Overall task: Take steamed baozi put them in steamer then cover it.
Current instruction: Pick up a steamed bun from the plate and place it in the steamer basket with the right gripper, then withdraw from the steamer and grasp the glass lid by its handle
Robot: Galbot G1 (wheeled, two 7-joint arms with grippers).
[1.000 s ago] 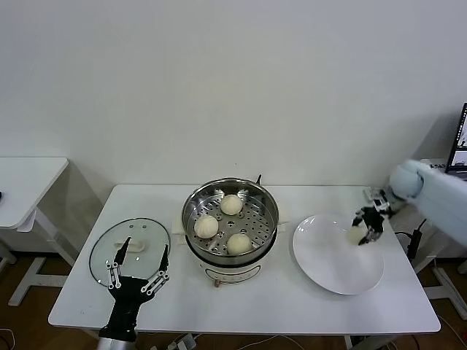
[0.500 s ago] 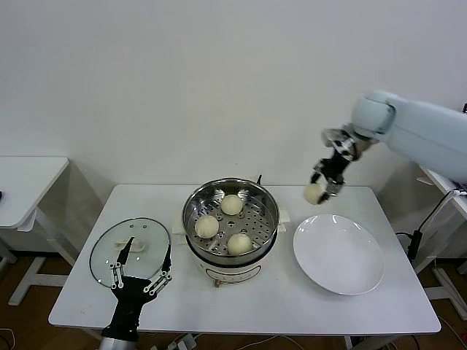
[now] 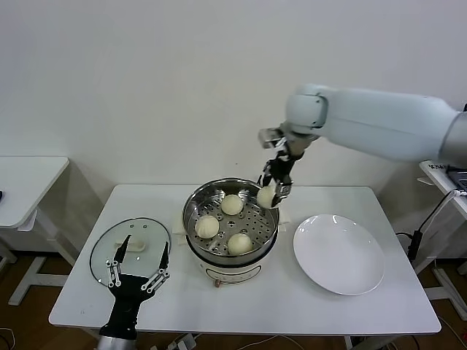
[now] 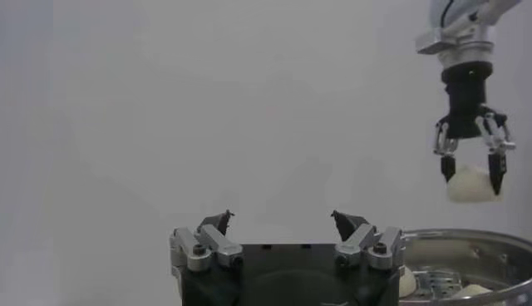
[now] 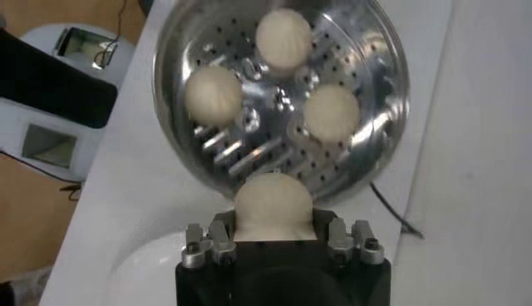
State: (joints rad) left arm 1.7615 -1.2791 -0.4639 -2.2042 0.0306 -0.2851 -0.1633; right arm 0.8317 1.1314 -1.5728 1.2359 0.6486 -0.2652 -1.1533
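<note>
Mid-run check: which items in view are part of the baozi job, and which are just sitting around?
In the job:
- baozi in the right claw, above the steamer's rim
- three baozi on the tray
- steamer
- cover on the table, left of the steamer
- left claw, open near the cover
- white plate

Lying about:
- side table

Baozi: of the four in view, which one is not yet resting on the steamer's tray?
The baozi held in the right end effector above the steamer rim; the other three lie on the perforated tray.
</note>
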